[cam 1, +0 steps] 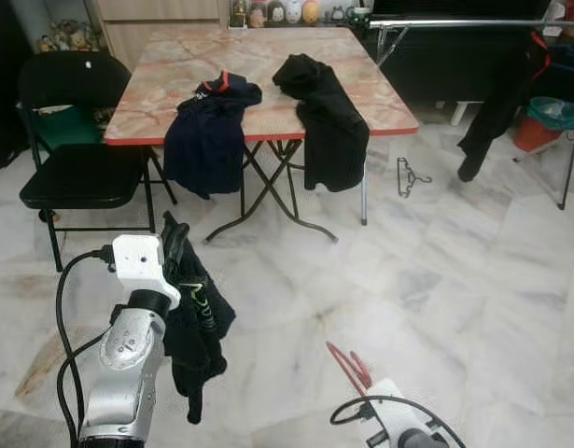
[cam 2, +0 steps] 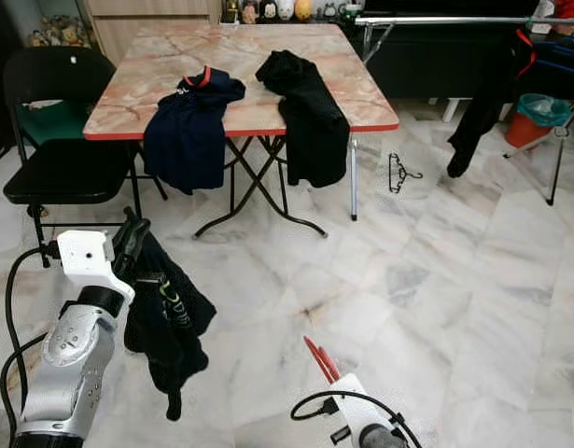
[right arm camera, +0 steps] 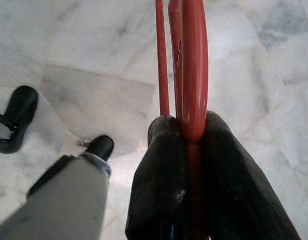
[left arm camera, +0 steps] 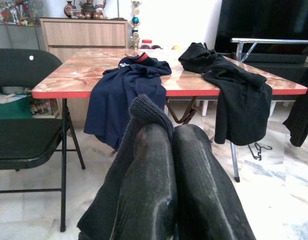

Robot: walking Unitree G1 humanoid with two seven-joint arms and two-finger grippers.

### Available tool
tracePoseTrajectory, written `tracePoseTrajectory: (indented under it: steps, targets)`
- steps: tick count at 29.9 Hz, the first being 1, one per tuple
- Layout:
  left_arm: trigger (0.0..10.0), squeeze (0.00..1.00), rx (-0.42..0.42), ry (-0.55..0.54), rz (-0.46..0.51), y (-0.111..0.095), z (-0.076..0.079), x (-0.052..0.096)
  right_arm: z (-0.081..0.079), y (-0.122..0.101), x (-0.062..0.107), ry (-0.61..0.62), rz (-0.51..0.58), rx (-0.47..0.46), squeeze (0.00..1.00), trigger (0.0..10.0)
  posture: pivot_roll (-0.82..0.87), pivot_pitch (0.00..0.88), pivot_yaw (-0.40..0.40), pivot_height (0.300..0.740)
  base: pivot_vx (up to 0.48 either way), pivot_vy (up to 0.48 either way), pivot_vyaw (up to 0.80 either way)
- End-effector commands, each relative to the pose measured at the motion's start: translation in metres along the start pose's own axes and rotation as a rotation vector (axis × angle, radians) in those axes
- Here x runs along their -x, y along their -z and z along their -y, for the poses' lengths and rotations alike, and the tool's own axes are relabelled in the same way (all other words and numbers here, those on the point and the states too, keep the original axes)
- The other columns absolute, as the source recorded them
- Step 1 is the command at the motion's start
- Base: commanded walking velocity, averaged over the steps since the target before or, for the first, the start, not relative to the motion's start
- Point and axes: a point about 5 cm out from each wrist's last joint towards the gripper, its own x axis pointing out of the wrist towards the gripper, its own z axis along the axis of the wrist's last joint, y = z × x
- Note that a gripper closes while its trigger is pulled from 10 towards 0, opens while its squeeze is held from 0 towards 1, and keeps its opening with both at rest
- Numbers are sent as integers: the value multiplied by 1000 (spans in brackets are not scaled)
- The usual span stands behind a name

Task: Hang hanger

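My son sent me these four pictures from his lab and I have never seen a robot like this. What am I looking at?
It is a two-armed robot on wheels. The two wide pictures come from cameras in its head, looking down at a marble floor. The other two come from cameras on its wrists. Its left hand is shut on a black garment; its right hand is shut on a red hanger. Ahead stands a folding table with a navy garment and a black one draped over its edge, a black chair beside it, and a dark wire hanger on the floor.
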Motion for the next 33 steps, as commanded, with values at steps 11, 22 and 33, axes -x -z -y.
tracePoseTrajectory:
  steps: [11,22,33]
  targets:
    - [10000,0,-24,-6,40,-10,-2,-2,-17,12,3,30,-49,-227,0,10000,70,43,-11,740,305,0,0]
    - [10000,0,-22,-5,47,-12,0,-3,-15,14,3,20,-53,-228,0,10000,72,39,-13,740,339,0,0]
    - [10000,0,-23,-4,48,-12,0,-4,-16,25,6,-10,-78,-254,0,10000,69,41,-11,740,343,0,0]
